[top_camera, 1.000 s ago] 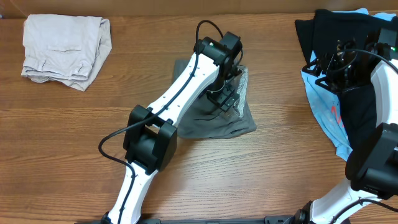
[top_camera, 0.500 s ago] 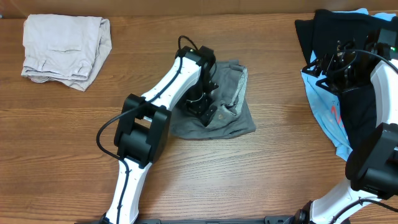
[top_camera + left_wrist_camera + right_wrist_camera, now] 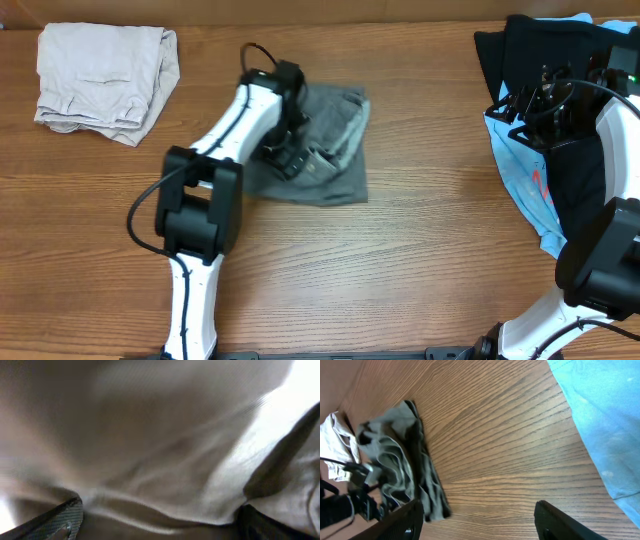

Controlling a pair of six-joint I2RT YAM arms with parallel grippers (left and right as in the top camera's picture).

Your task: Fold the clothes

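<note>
Grey shorts (image 3: 335, 150) lay on the table (image 3: 430, 260), bare wood open beyond their right and near edges. The left gripper (image 3: 285, 157) pressed on them, fingers spread wide. The right gripper (image 3: 477, 521) stood apart, empty.

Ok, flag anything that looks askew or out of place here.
The shorts at centre lie rumpled and skewed, layers not lined up, the left gripper on them. At right, the black garment and blue garment form a loose heap. The beige garment is roughly folded.

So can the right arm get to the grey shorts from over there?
Probably yes. Only bare table lies between the right gripper and the grey shorts, and its jaws are open and empty. The left gripper sits on the shorts' left side.
</note>
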